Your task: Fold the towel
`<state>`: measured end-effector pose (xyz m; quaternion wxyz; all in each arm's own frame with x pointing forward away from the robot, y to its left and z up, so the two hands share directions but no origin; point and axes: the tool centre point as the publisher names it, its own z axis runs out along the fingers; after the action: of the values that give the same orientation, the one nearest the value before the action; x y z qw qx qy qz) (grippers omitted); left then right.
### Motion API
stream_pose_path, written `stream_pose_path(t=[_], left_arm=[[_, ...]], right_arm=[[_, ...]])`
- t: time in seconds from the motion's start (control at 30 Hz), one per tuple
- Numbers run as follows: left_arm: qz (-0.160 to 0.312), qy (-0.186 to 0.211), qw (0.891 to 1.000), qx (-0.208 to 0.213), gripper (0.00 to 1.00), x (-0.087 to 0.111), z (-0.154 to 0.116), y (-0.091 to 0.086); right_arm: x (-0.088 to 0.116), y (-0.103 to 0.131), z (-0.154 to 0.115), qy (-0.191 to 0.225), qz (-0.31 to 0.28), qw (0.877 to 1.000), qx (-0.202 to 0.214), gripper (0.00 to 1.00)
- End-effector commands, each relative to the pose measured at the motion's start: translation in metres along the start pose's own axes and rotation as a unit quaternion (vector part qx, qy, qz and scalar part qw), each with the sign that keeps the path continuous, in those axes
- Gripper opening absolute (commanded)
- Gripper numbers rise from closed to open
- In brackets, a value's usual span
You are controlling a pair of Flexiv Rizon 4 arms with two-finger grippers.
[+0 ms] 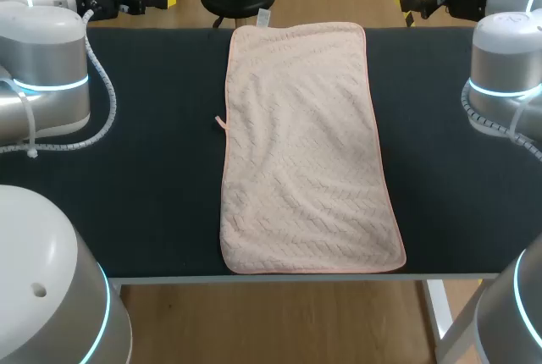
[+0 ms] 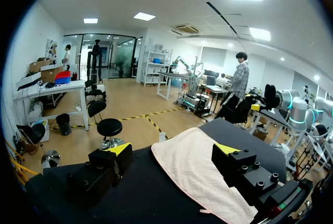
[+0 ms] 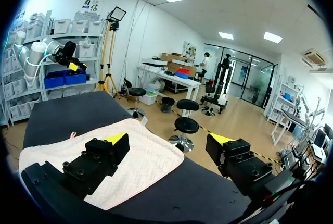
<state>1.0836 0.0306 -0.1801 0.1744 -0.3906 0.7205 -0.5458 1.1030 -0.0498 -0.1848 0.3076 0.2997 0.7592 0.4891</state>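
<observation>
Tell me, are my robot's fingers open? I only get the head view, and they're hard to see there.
Observer: Yes, the left gripper is open in its wrist view, with nothing between its fingers.
Operator: And the other one?
Observer: The right gripper is open too, and empty.
Operator: Are they touching the towel?
Observer: No. In both wrist views the towel lies flat below the fingers, untouched.
</observation>
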Motion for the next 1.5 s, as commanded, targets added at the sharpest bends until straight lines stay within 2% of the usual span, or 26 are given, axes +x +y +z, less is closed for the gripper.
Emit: stream_pose_path(t=[0.03, 0.63, 0.67, 0.77, 0.87, 0.93, 1.0, 1.13, 1.2, 1.23, 1.3, 1.37, 1.5], left_arm=[[0.000, -0.001, 1.000, 0.002, 1.00, 0.000, 0.000, 0.001], [0.000, -0.001, 1.000, 0.002, 1.00, 0.000, 0.000, 0.001], [0.008, 0.005, 1.000, -0.004, 1.00, 0.002, 0.003, 0.001], [0.044, 0.022, 0.998, -0.027, 1.00, 0.009, 0.009, 0.000], [0.112, 0.036, 0.990, -0.076, 1.00, 0.019, 0.016, -0.001], [0.163, 0.041, 0.978, -0.122, 1.00, 0.025, 0.020, -0.001], [0.216, 0.044, 0.960, -0.169, 1.00, 0.032, 0.023, -0.001], [0.292, 0.051, 0.910, -0.290, 1.00, 0.044, 0.032, 0.004], [0.305, 0.048, 0.896, -0.321, 1.00, 0.049, 0.036, 0.005], [0.308, 0.046, 0.892, -0.328, 1.00, 0.051, 0.037, 0.005], [0.295, 0.050, 0.893, -0.337, 1.00, 0.056, 0.041, 0.002], [0.282, 0.063, 0.901, -0.324, 1.00, 0.062, 0.044, -0.002], [0.282, 0.063, 0.901, -0.324, 1.00, 0.062, 0.044, -0.002]], right_arm=[[-0.001, 0.000, 0.000, 0.001, 0.000, 1.000, 0.000, 1.00], [-0.001, 0.000, 0.000, 0.001, 0.000, 1.000, 0.000, 1.00], [-0.001, 0.000, 0.000, 0.001, 0.000, 1.000, 0.000, 1.00], [-0.003, -0.002, 0.006, 0.021, -0.032, 0.998, 0.042, 1.00], [-0.003, -0.001, 0.008, 0.044, -0.081, 0.992, 0.088, 1.00], [-0.001, 0.001, 0.009, 0.062, -0.133, 0.980, 0.134, 1.00], [0.002, 0.002, 0.011, 0.082, -0.175, 0.962, 0.190, 1.00], [0.011, -0.001, 0.012, 0.111, -0.290, 0.900, 0.306, 1.00], [0.015, -0.005, 0.012, 0.125, -0.328, 0.871, 0.343, 1.00], [0.015, -0.007, 0.011, 0.123, -0.345, 0.859, 0.358, 1.00], [0.014, -0.010, 0.008, 0.132, -0.346, 0.854, 0.364, 1.00], [0.013, -0.011, 0.004, 0.145, -0.346, 0.861, 0.344, 1.00], [0.013, -0.011, 0.004, 0.145, -0.346, 0.861, 0.344, 1.00]])
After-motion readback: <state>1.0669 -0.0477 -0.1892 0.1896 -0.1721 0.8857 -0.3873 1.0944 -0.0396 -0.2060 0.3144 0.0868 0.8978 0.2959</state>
